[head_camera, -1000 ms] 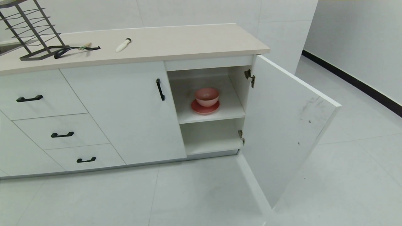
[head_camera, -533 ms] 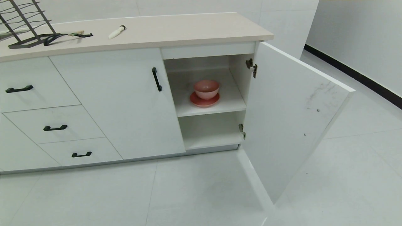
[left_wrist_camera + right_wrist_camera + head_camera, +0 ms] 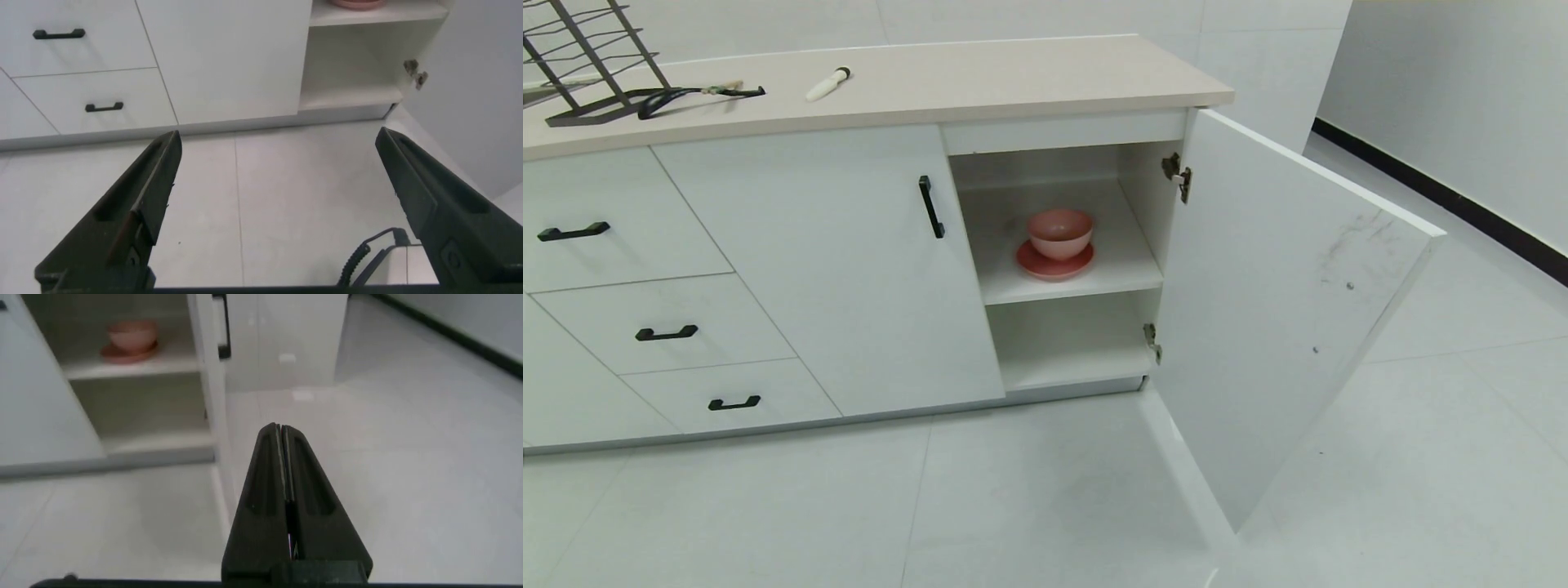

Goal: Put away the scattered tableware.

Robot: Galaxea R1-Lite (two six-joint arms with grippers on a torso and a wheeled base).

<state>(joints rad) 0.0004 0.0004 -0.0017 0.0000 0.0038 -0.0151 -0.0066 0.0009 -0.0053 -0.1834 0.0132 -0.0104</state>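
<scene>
White tiles cover the floor (image 3: 1054, 490) in front of a long white cabinet (image 3: 809, 269) with a beige counter (image 3: 1013, 77). On the right end of the cabinet one door (image 3: 1274, 310) stands wide open, swung out over the floor. Behind it are two shelves. On the upper shelf (image 3: 1127, 273) a pink bowl (image 3: 1059, 232) sits upright on a red plate (image 3: 1054, 265), near the middle of the shelf and apart from the walls. I cannot see from here if something is in the bowl. The lower shelf (image 3: 1078, 359) is just under it.

Beside the open part is a closed door (image 3: 768, 327) with a black handle (image 3: 930, 207), and further left are three drawers (image 3: 621, 220), all shut, each with a black handle.

On the counter, at the far left, stands a black wire rack (image 3: 580, 57). A black utensil (image 3: 686, 94) lies with one end touching the foot of the rack. A white-handled tool (image 3: 827, 84) lies near it, apart from both.

The left gripper (image 3: 278, 139) hangs over the floor before the cabinet, its two fingers spread wide with nothing between them. The right gripper (image 3: 280, 429) is also over the floor, pointing past the open door, to the right of the open part of the cabinet; its fingers are pressed together and hold nothing. Both grippers are well apart from the bowl and the plate.
</scene>
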